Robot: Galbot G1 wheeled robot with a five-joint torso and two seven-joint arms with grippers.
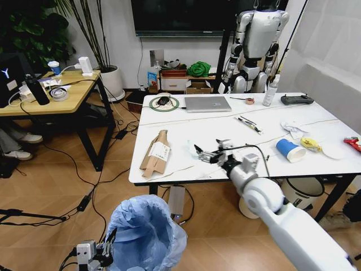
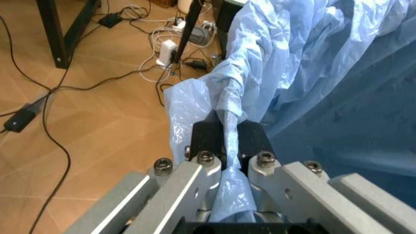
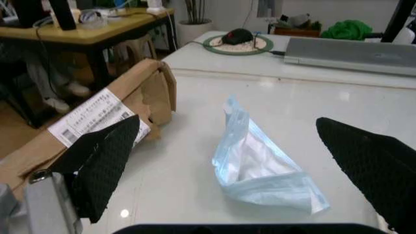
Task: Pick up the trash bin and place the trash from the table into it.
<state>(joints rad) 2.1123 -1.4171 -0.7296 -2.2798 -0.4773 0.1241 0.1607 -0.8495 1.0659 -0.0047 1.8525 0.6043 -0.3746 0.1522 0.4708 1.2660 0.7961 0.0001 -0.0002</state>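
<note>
Head view — left pincer (image 2: 231,146) clamping one trash bin (image 1: 145,232) liner, right pincer (image 3: 247,170) wide open — one packet (image 3: 263,170)

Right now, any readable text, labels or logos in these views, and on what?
"Y": white mark on the dark device on the light-wood desk.
White label on the flattened cardboard box: printed lines, too blurred to read.
White plastic packet between the right gripper fingers: corner print, unreadable.
Blue paper cup: no text visible.
</note>
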